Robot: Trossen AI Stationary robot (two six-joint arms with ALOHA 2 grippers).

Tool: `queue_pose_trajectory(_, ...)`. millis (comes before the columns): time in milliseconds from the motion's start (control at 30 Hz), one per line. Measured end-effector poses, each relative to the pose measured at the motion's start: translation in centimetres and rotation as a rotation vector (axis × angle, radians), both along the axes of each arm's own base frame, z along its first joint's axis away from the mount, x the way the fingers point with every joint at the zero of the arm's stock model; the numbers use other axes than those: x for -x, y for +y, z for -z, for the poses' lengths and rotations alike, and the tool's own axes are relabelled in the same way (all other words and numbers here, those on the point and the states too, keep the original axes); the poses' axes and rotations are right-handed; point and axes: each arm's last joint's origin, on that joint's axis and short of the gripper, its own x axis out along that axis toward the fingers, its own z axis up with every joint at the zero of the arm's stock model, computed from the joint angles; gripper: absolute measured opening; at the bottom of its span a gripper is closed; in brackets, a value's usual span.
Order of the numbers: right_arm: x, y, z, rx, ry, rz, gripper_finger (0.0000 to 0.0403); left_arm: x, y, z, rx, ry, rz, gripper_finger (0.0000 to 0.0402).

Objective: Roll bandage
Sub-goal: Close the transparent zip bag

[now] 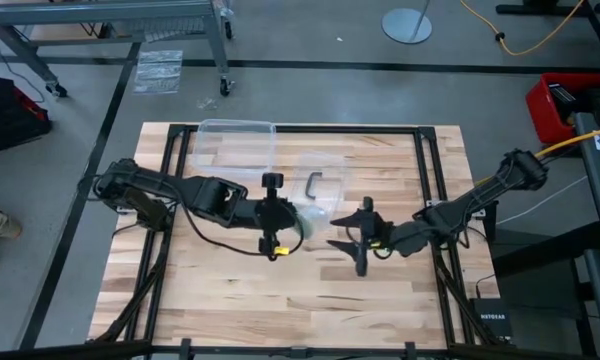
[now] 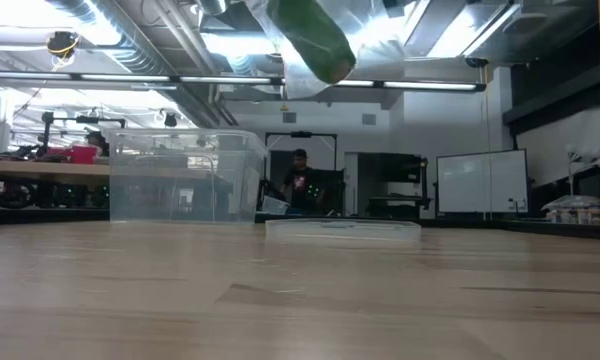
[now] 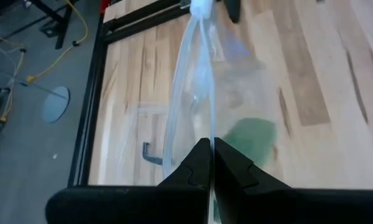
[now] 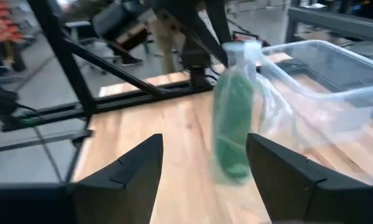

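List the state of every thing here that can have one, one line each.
Left gripper: shut on the bag's edge, holding it above the table.
Right gripper: open, empty, facing the bag.
Bag: clear, hanging lifted off the table.
Bandage: green, rolled, inside the hanging bag.
Bin: clear, upright, lid off.
Lid: flat on the table.

1. Surface (image 1: 230, 300): pale wood-plank top with a black metal frame along its edges.
2. Clear plastic container (image 1: 236, 146): open-topped, standing on the far-left part of the surface; the low view shows it upright.
3. Clear flat lid (image 2: 342, 228): lying on the surface, right of the container in the low view.
4. Small dark L-shaped tool (image 1: 314, 184): lying flat near the middle, towards the far side.
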Motion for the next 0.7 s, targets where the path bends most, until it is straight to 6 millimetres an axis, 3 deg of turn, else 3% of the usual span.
queue_pose_trajectory(267, -0.8, 0.2, 1.3, 0.060, 0.026, 0.110, 0.0237, -0.2, -0.1, 0.1, 0.055, 0.006, 0.044, 0.0000)
queue_pose_trajectory(700, -1.0, 0.0, 0.6, 0.142, -0.026, 0.170, 0.0237, 0.1, -1.0, 0.1, 0.063, 0.007, 0.066, 0.0000)
